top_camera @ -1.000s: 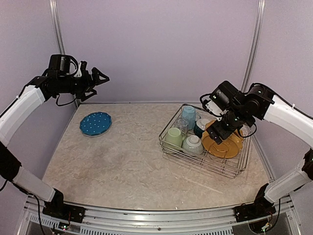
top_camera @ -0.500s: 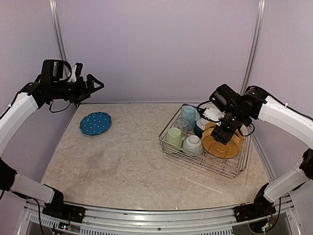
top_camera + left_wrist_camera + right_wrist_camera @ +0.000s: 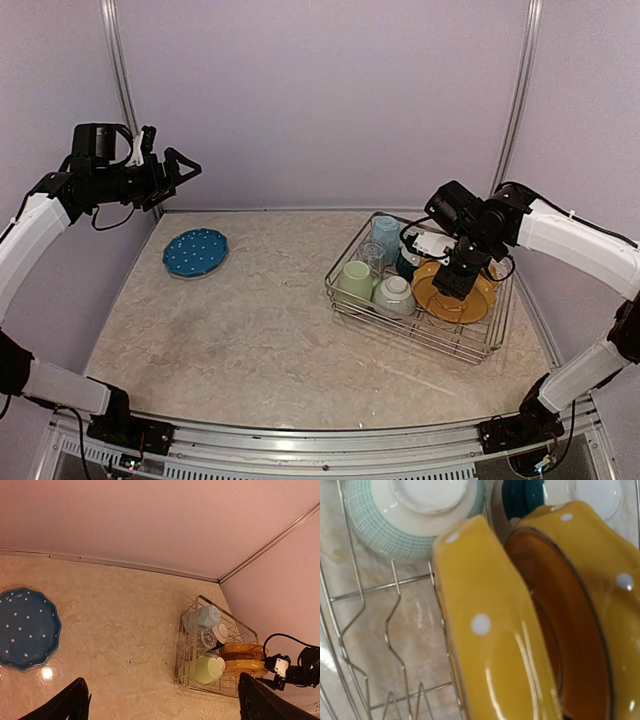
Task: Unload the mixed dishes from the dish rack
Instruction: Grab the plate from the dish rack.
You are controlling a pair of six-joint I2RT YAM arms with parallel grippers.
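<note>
Yellow plates (image 3: 490, 645) sit right under our right gripper (image 3: 452, 283), whose fingers are partly open and closing, but we cannot tell if they hold one. Our left gripper (image 3: 186, 166) is wide open and empty. We think we are going for a plate in the dish rack (image 3: 430, 338); next we must pinch its rim and lift.

White-shelled left arm (image 3: 32, 228) and right arm (image 3: 580, 240) — black joints, looping black cables.

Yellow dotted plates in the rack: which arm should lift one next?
Right, likely: right gripper hangs over the yellow dotted plates in the silver wire dish rack; left gripper is raised far away.
</note>
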